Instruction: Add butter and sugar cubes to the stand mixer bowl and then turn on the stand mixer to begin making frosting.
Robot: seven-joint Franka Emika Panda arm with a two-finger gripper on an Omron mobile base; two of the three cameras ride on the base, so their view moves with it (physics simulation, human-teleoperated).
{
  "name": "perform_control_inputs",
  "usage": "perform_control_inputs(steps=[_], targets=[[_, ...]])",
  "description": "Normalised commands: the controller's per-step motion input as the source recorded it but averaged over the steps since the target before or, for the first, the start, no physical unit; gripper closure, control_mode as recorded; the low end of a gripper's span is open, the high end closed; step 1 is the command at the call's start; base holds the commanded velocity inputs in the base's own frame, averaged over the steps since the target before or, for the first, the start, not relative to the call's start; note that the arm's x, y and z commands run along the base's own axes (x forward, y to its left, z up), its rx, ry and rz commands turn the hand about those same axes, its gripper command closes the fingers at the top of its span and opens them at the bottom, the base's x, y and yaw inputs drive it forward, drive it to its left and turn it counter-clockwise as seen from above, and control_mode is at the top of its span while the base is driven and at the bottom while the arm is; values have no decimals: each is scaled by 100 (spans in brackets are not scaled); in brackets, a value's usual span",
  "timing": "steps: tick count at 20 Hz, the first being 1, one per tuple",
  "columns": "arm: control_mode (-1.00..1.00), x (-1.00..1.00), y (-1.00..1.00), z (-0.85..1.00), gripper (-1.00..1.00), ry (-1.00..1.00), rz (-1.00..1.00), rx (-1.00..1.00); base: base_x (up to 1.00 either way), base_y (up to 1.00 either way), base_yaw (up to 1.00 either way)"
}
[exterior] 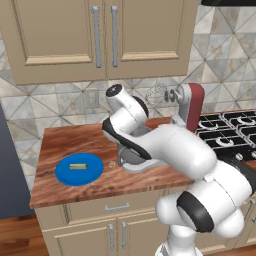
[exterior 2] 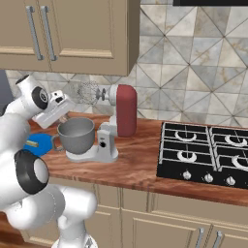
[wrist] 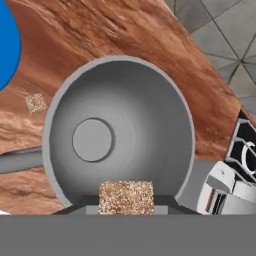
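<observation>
Pincer (wrist: 126, 200) is being held closed on a sugar cube (wrist: 126, 197), the speckled beige block pinched between the dark tips at the bottom of the hand view. It is hanging straight over the bowl (wrist: 120, 135), whose open grey mouth is being looked into from above, the cube sitting above the near rim rather than the centre. Bowl appears bare inside; only its flat round bottom is being seen.

Coming move is judged to be a release. What matters: the cube is lying over the edge of the opening, so a small shift toward the bowl's middle is probably being called for before letting go.

A second sugar cube (wrist: 36, 102) is lying on the wooden counter (wrist: 125, 35), beside the bowl on the plate side, apart from both.

Butter (exterior: 78, 166) is resting on the blue plate (exterior: 65, 175), long axis running left to right in the left base view, well left of the bowl. Mixer (exterior 2: 125, 110) is standing with red head tilted up, whisk (exterior 2: 87, 93) clear of the bowl.
</observation>
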Motion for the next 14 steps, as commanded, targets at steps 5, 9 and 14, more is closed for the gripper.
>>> perform_control_inputs(steps=[5,9,14], targets=[[-100,0,-26,-50,100,3,-6,1,0,0,0],[-100,3,-16,-43,100,7,-2,8,0,0,0],[-100,17,-3,-34,100,8,0,14,0,0,0]])
